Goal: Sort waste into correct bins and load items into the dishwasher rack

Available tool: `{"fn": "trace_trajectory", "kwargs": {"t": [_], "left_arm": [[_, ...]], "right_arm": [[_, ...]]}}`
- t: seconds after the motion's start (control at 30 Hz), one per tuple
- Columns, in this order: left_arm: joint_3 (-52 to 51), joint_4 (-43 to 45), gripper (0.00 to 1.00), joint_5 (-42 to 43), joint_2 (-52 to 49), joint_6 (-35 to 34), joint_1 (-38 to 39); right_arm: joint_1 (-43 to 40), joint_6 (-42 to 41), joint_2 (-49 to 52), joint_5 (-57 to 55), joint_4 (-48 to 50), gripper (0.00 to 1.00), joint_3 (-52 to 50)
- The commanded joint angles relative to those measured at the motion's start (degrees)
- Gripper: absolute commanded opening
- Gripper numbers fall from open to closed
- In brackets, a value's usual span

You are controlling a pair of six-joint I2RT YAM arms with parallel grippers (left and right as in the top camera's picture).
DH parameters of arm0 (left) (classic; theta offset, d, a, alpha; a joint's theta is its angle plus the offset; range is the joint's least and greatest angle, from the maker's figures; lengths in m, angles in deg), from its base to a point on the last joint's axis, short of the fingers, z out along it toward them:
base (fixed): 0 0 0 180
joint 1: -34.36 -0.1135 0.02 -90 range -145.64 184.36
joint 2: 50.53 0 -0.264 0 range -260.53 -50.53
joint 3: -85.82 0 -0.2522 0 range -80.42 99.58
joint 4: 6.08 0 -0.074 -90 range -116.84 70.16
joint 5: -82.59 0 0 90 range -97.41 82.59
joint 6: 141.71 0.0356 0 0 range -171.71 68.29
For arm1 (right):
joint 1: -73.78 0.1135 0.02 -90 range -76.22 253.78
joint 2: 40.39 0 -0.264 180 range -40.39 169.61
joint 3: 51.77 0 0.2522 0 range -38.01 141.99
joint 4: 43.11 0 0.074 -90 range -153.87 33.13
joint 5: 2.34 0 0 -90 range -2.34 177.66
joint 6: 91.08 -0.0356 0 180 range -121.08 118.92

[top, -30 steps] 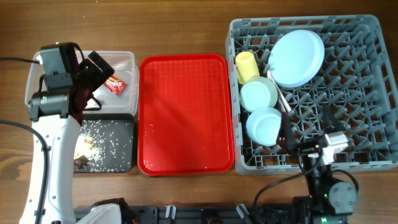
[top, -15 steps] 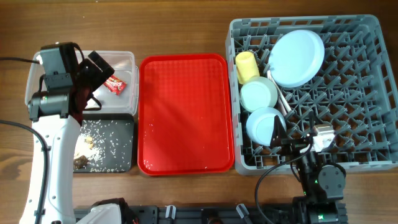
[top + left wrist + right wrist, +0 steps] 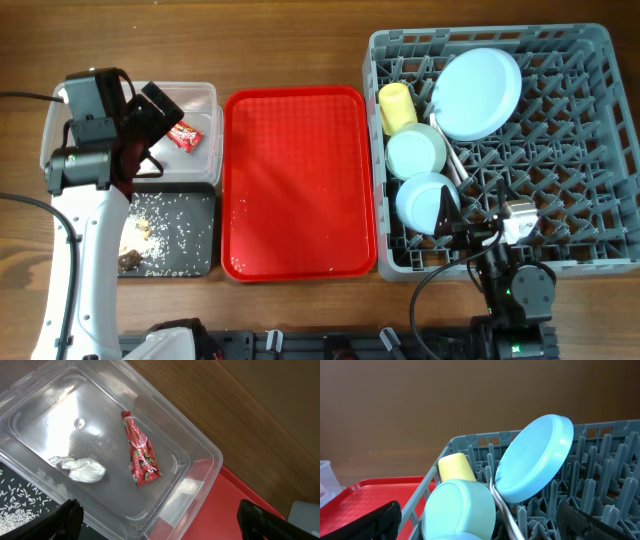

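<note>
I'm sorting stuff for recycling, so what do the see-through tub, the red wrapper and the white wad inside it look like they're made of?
Clear tub: looks like rigid transparent plastic, glossy, with bright glare on its floor.
Red wrapper: probably thin printed plastic film, shiny and creased, with one end twisted.
White wad: likely tissue paper, matte and softly crumpled. Thin cloth cannot be ruled out.

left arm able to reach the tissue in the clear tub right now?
Probably yes. The left gripper hangs open over the clear tub, the tissue lies uncovered on its floor, and the wrapper sits apart from it.
</note>
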Motion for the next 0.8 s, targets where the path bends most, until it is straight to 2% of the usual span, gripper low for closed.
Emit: {"fn": "trace_trajectory", "kwargs": {"t": [0.0, 0.43, 0.63, 0.77], "left_arm": [[0.5, 0.1, 1.00, 0.1, 0.0, -0.5, -0.2], [0.3, 0.1, 1.00, 0.1, 0.4, -0.5, 0.2], [-3.7, 0.1, 1.00, 0.1, 8.3, -0.5, 0.2], [-12.7, 0.1, 1.00, 0.1, 17.8, 0.1, 0.3]], "right_arm": [[0.2, -1.1, -0.6, -1.0, 0.2, 1.00, -0.1], [0.2, -1.1, -0.6, -0.9, 0.2, 1.00, -0.1], [0.2, -1.1, -0.6, -0.9, 0.2, 1.00, -0.1], [0.2, -1.1, -0.6, -0.9, 0.2, 1.00, -0.1]]}}
